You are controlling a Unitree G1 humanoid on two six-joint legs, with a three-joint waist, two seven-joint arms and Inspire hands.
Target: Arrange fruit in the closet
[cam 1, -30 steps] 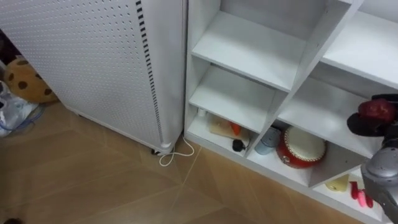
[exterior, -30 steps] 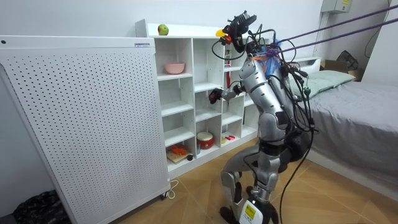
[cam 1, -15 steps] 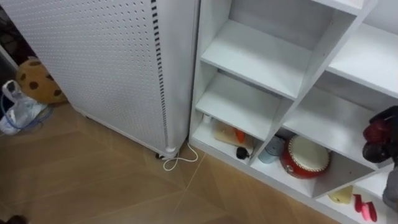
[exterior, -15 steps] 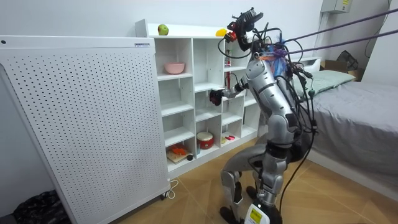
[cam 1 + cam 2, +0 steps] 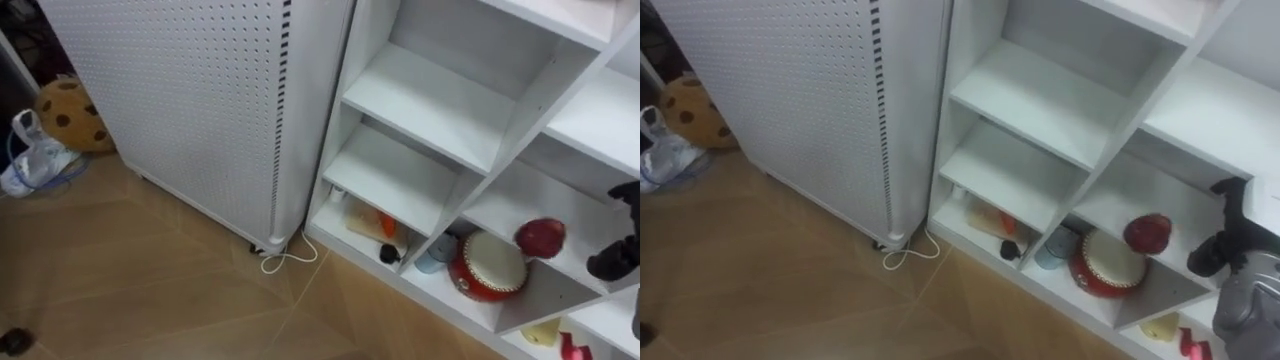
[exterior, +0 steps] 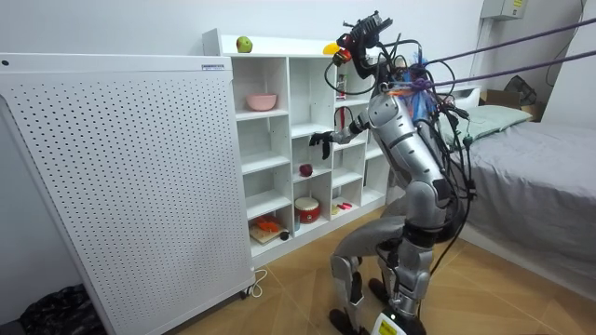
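Reading the right hand's fingers as loose and spread, gripping nothing. The right hand hangs at the mouth of the middle compartment, just beside the apple and not touching it.

Apple sits free on the shelf, one level above the drum. Can't tell how close it is to the front lip from the eye views. In the room view it looks close to the lip.

Risks as I see them:
- Apple is round on a smooth board, so any knock could roll it. If it goes forward it drops off the lip past the drum to the floor.
- The hand is the likeliest source of that knock. Fingers are spread close to the fruit, so a sideways or sagging pull-out could clip it. Straight back and slightly up looks safest.
- The divider is close to the arm's path. Hitting it could shake the closet and unsettle the apple, maybe also the green fruit and yellow fruit lying loose on top.
- The robot stands knees bent, leaning at the closet with the arm stretched out. A fast retract could sway the torso and swing the hand back into the shelf.
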